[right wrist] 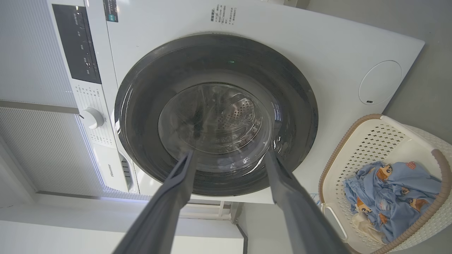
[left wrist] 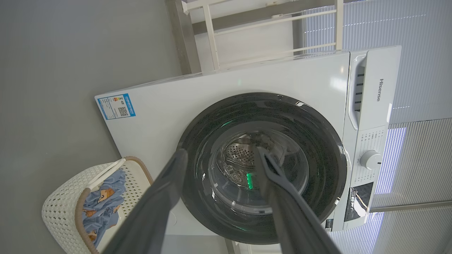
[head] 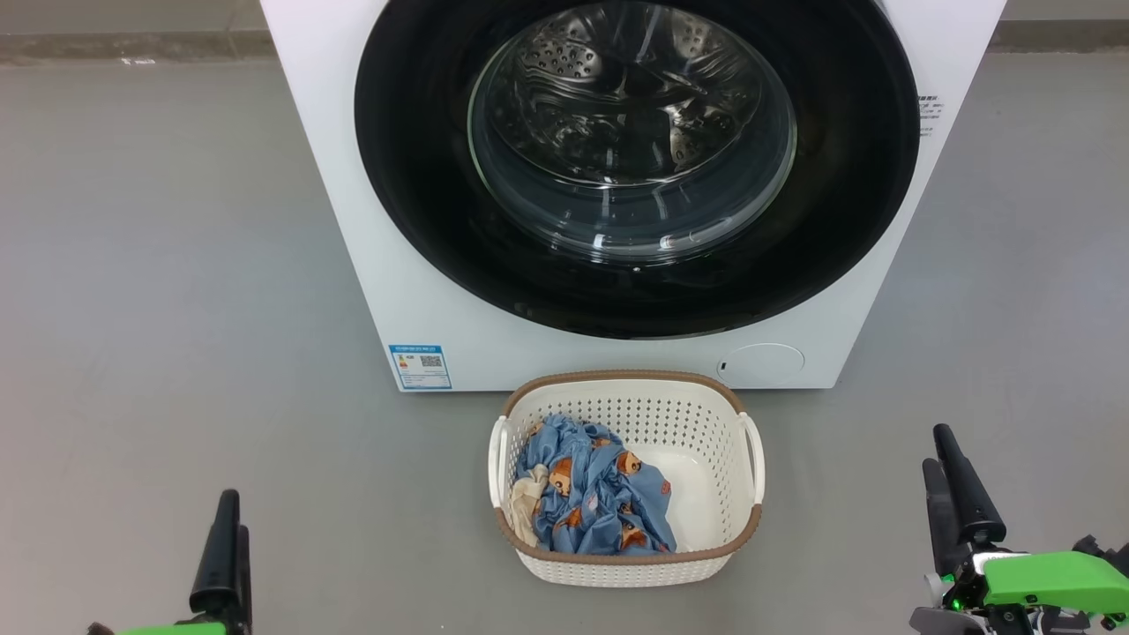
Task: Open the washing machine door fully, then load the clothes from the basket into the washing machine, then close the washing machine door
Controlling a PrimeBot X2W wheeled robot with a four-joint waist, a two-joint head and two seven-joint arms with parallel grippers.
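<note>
Two claws, taken left to right. Left claw point(head: 231, 520): hovering at the lower left over the grey floor point(head: 159, 309), standing fully spread, gripping nothing, lying well apart from the basket point(head: 617, 377) off to its right.

Basket: sitting on the floor between the claws, just in front of the washing machine point(head: 353, 220), with the clothes point(head: 591, 498) bunching against its left side and the cream piece lying at the far left.

Washing machine door point(head: 414, 176): sitting shut behind the basket, showing the steel drum through its glass bowl, lying well ahead of both sets of fingertips.

Right claw point(head: 938, 445): hovering at the lower right, likewise standing fully spread and gripping nothing, lying well to the right of the basket.
</note>
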